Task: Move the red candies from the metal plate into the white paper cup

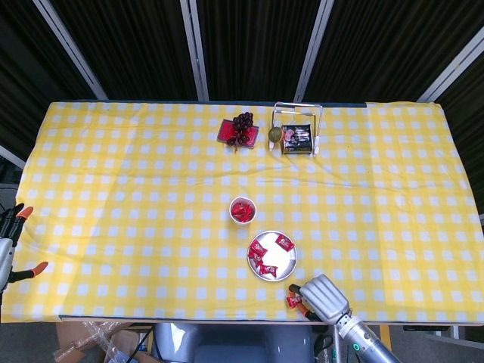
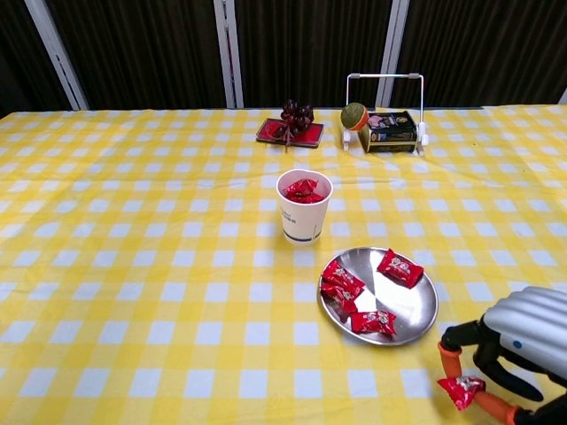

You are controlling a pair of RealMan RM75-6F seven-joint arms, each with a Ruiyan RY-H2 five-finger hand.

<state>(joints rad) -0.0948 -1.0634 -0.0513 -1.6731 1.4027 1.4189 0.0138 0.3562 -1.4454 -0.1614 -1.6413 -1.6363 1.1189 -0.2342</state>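
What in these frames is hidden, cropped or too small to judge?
- Candy count in the paper cup: wall hides the lower contents, chest view; too small in head view.
- Left robot hand: cropped by head view's left edge.
- Right robot hand: cropped at chest view's right edge.

Red candies: some on the metal plate, some in the white paper cup, one off the plate at the table's near edge.

The metal plate [image 2: 423,317] is round, shallow and shiny, lying flat just nearer the robot than the white paper cup [image 2: 303,219] and a little to its right. On the plate lie red candies [image 2: 400,267] in crinkled wrappers with white print: one toward its far right, the others bunched along its left and near rim. The cup stands upright, with red wrappers showing at its mouth. One more red candy [image 2: 462,389] sits past the plate's near right rim, pinched in the right hand's [image 2: 523,341] fingertips.
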